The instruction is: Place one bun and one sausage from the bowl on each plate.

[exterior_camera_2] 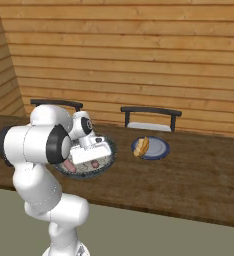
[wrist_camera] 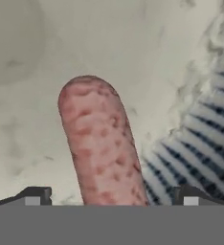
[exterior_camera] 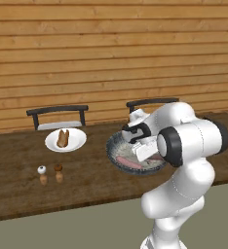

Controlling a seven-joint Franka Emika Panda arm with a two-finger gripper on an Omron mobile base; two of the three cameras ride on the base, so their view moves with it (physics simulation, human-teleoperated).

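Observation:
The large patterned bowl (exterior_camera: pixel 112 146) sits mid-table with a pink sausage (exterior_camera: pixel 128 162) lying inside. In the hand view that sausage (wrist_camera: pixel 99 143) runs up from between my fingertips (wrist_camera: pixel 35 196) over the bowl's pale inside. My gripper (wrist_camera: pixel 111 196) is open, one tip on each side of the sausage and neither touching it. The white plate (exterior_camera: pixel 78 142) at the left carries a brown bun (exterior_camera: pixel 63 138). To the right of the bowl (exterior_camera_2: pixel 110 150), the blue-grey plate (exterior_camera_2: pixel 160 150) holds a golden bun (exterior_camera_2: pixel 143 146).
A salt shaker (exterior_camera: pixel 42 174) and a pepper shaker (exterior_camera: pixel 59 173) stand near the table's front left. Two dark chairs (exterior_camera: pixel 57 116) (exterior_camera: pixel 150 103) stand behind the table against the wooden wall. The bowl's striped wall (wrist_camera: pixel 205 143) rises close on the gripper's right.

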